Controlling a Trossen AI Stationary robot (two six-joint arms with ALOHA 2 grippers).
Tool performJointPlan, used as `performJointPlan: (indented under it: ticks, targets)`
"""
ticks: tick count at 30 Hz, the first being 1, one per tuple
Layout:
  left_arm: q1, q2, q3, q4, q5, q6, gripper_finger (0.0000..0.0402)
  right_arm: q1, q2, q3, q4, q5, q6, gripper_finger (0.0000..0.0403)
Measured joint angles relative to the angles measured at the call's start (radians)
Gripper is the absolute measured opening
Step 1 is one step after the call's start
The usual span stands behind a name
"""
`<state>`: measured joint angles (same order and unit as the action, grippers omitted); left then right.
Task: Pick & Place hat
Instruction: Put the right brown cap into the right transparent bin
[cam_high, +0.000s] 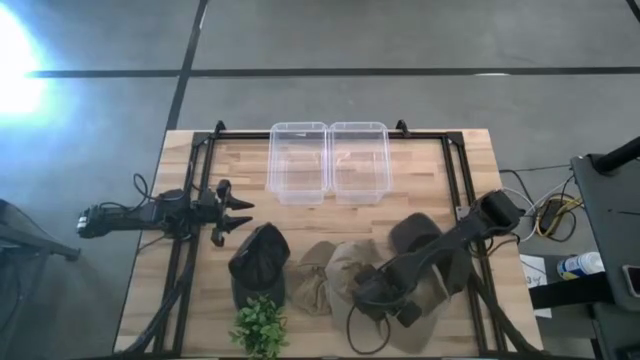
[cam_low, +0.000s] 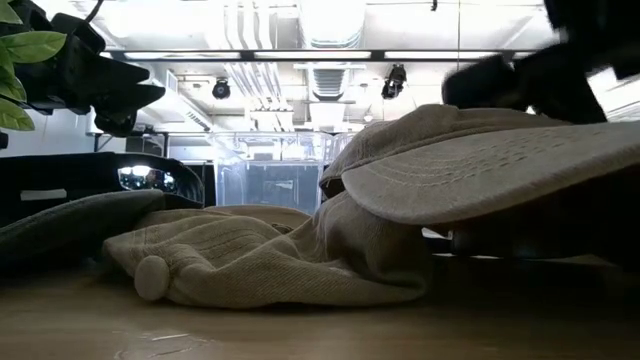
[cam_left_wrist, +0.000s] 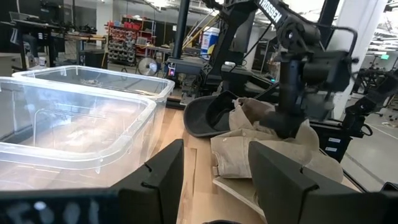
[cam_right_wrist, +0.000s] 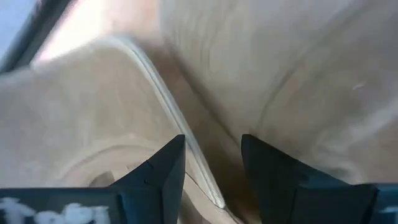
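Note:
Several hats lie on the table's near half. A dark grey cap (cam_high: 260, 255) is on the left, and crumpled beige hats (cam_high: 330, 275) lie in the middle. A beige cap (cam_low: 480, 165) lies partly under the right arm, and a dark hat (cam_high: 415, 230) sits behind it. My right gripper (cam_right_wrist: 213, 168) is open, low over the beige cap, whose brim edge (cam_right_wrist: 180, 124) runs into the gap between the fingers. My left gripper (cam_high: 238, 215) waits open at the table's left, level, pointing toward the right side. My right gripper comes at the beige cap slanting down from the table's right. Its open fingers (cam_right_wrist: 158, 174) stand on either side of the brim edge (cam_right_wrist: 205, 183), along it. I cannot tell whether they touch the cloth. The cap lies on the other hats.
Two clear plastic bins (cam_high: 300, 160) (cam_high: 360, 160) stand side by side at the far middle of the table. A small green plant (cam_high: 260, 325) sits at the near edge beside the dark grey cap. A black frame rail (cam_high: 455, 170) borders the tabletop.

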<state>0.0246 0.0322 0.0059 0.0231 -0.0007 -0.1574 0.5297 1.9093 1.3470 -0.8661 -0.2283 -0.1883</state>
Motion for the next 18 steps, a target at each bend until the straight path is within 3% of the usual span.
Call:
performJointPlan:
  ticks: [5,12,18]
  targets:
    - [0.000,0.001,0.000,0.000,0.000,0.000,0.0174,-0.007,0.046,-0.001,-0.065,-0.131,-0.044,0.0153]
    - [0.000,0.003,0.000,0.000,0.000,0.000,0.0174,-0.002,0.069,0.000,-0.075,-0.178,-0.021,0.0142]
    - [0.000,0.003,0.000,0.000,0.000,0.000,0.0174,-0.030,0.020,0.001,-0.077,-0.206,0.072,0.0056]
